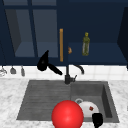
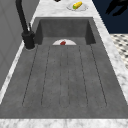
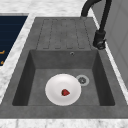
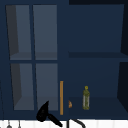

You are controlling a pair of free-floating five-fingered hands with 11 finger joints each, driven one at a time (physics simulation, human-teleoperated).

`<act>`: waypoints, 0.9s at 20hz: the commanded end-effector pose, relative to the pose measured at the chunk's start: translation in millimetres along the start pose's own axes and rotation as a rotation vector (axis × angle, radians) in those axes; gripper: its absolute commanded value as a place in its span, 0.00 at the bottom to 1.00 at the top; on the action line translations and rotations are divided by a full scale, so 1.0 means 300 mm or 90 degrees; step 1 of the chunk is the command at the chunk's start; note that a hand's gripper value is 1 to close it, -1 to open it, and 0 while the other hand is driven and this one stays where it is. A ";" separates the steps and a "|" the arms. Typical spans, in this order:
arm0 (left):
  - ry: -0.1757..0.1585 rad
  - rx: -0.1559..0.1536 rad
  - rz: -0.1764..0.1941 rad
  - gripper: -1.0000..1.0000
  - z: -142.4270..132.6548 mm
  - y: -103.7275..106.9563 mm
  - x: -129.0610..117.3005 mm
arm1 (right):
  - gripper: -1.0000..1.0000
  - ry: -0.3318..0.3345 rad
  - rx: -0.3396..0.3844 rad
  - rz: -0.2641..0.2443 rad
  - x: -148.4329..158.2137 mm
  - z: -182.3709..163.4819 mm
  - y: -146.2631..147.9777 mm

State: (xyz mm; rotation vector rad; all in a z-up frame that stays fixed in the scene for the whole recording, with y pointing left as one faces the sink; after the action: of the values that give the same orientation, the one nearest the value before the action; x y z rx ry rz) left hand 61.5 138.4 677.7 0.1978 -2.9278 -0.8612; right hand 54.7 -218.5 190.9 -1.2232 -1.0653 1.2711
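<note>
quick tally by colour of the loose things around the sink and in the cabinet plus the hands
black: 2, left hand, right hand
red: 2, ball, small piece on the plate
white: 1, plate in the basin
olive green: 1, bottle on the cabinet shelf
brown: 1, small thing on the cabinet shelf
yellow: 1, corn beside the sink
clear: 1, plate under the corn
total: 9

No text, label, brand, number or sign can be read anywhere.

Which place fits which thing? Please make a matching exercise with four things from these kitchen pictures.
Things:
1. white plate
2. green bottle
3. left hand
4. right hand

Places:
A. on the open cabinet shelf
B. at the sink's front edge
C. in the sink basin
D. in the air by the cabinet door's handle

Pairs: 1-C, 2-A, 3-D, 4-B
</note>
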 end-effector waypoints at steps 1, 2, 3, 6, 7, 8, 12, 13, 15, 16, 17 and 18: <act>0.060 0.002 -0.055 0.00 0.000 0.000 0.000 | 0.50 0.000 0.000 0.000 0.000 0.000 0.000; 0.064 0.002 -0.061 0.00 0.000 0.000 0.000 | 0.50 0.000 0.000 0.000 0.000 0.000 0.000; 0.068 0.002 -0.068 0.00 0.000 0.000 0.000 | 0.50 0.000 0.000 0.000 0.000 0.000 0.000; 0.081 0.021 -0.077 0.00 0.000 0.002 0.004 | 0.50 0.000 0.000 0.000 0.000 0.000 0.000; 0.083 0.029 -0.079 0.00 -0.003 0.005 0.008 | 0.50 0.000 0.000 0.000 0.000 0.000 0.000; 0.085 0.041 -0.077 0.00 -0.010 0.011 0.016 | 0.50 0.000 0.000 0.000 0.000 0.000 0.000; 0.043 0.011 -0.051 0.00 -0.039 0.034 0.017 | 0.50 0.000 0.000 0.000 0.000 0.000 0.000; 0.034 0.005 -0.040 0.00 -0.024 0.027 0.024 | 0.50 0.000 0.000 0.000 0.000 0.000 0.000; 0.037 0.005 -0.043 0.00 -0.024 0.026 0.019 | 0.50 0.000 0.000 0.000 0.000 0.000 0.000; 0.037 0.005 -0.043 0.00 -0.025 0.027 0.020 | 0.50 0.000 0.000 0.000 0.000 0.000 0.000; 0.038 0.015 -0.041 0.00 -0.027 0.029 0.024 | 0.50 0.000 0.000 0.000 0.000 0.000 0.000; 0.040 0.031 -0.039 0.00 -0.036 0.037 0.033 | 0.50 0.000 0.000 0.000 0.000 0.000 0.000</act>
State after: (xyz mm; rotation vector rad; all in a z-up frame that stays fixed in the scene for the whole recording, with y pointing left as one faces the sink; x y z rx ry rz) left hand 54.9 140.4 689.2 0.3175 -2.8870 -0.8360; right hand 54.7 -218.5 190.9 -1.2232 -1.0653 1.2711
